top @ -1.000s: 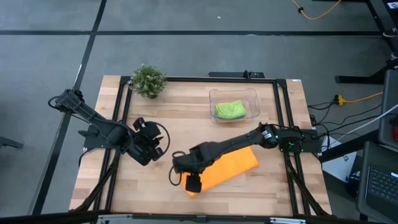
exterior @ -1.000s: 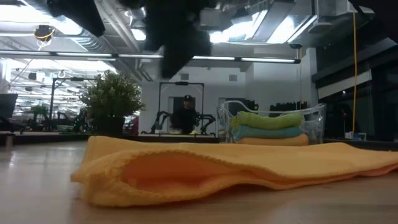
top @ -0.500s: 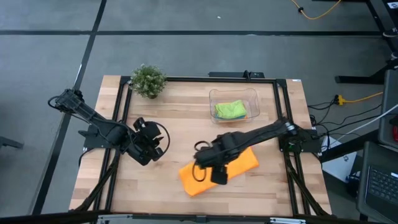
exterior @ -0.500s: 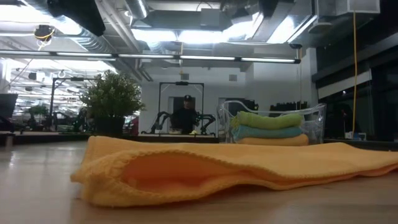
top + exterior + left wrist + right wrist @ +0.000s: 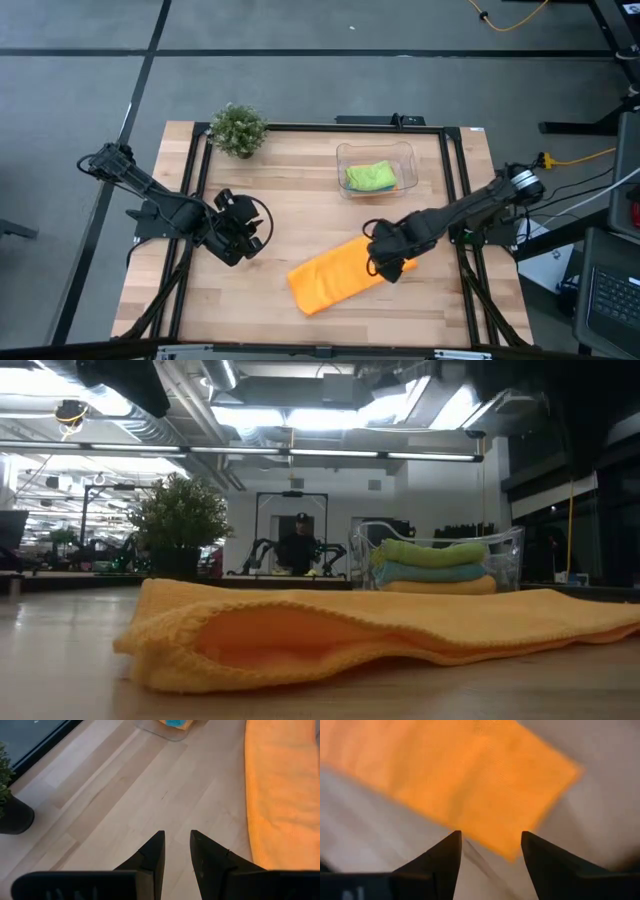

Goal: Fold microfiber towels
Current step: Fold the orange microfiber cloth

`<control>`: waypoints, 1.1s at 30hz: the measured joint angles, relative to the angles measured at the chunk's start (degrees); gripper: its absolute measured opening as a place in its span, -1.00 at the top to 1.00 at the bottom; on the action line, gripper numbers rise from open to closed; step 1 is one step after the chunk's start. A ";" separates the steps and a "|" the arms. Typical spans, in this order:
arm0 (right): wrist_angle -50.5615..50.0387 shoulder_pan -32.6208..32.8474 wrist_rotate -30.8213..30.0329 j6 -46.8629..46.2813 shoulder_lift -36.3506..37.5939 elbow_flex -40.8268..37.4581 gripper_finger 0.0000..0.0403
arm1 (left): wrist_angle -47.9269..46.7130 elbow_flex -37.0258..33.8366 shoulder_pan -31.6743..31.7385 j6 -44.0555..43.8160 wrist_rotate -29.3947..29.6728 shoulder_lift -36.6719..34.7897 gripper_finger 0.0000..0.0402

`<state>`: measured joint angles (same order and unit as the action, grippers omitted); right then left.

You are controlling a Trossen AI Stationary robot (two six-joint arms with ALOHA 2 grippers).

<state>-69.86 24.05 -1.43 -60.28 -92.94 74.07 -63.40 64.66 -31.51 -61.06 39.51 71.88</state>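
Note:
One orange microfiber towel (image 5: 340, 276) lies folded in two on the table's near middle; its open edges (image 5: 250, 645) face the low view. My right gripper (image 5: 388, 262) hangs open above this towel's right end, fingers pointing down, with the towel's corner (image 5: 572, 770) below it and nothing between the fingers. My left gripper (image 5: 238, 230) hovers to the left of the towel, tilted down, its fingers (image 5: 177, 851) a little apart and empty. A green (image 5: 430, 553), a teal (image 5: 430, 572) and another orange towel (image 5: 435, 587) lie stacked in the tub.
The clear plastic tub (image 5: 376, 170) stands at the back right of centre. A small potted plant (image 5: 238, 130) is at the far left corner. Bare wood lies between my left gripper and the towel (image 5: 150, 795). A person stands far behind the table (image 5: 298, 545).
My right gripper has travelled from the towel's near left end along the towel toward the table's right edge, rolling about its own axis as it went. The orange towel lies as it did, folded and flat.

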 joint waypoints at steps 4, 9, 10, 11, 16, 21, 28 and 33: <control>15.07 -0.44 0.03 -13.12 0.88 -12.32 -0.04 | 0.04 0.00 0.00 -0.04 0.00 -0.02 0.59; 28.85 -0.52 -0.07 -20.47 -1.21 -22.10 -0.04 | 0.07 0.00 0.00 -0.35 0.00 -0.02 0.58; 31.87 -0.65 -0.51 -20.78 -1.46 -23.23 -0.04 | 0.09 0.00 0.00 -0.35 0.00 0.00 0.58; 34.77 -0.92 -1.20 -20.90 -1.97 -24.17 -0.04 | 0.09 0.00 0.00 -0.35 0.00 -0.02 0.58; 42.50 -3.49 -4.23 -18.49 -4.46 -26.10 -0.04 | 0.22 0.00 0.00 -0.39 0.00 -0.02 0.58; 51.87 -7.22 -12.68 -5.84 -7.31 -24.13 -0.04 | 0.42 0.00 0.00 -0.35 0.01 0.00 0.58; 61.45 -14.21 -8.16 12.09 -17.55 -15.58 -0.04 | 0.46 0.00 0.00 -0.33 0.02 0.00 0.58; 61.15 -16.68 -2.90 23.16 -26.70 -2.73 -0.04 | 0.52 0.00 0.00 -0.33 0.01 0.00 0.59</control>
<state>-8.71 7.37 -4.33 -37.12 -119.64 71.34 -62.87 64.66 -31.51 -61.39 39.51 71.88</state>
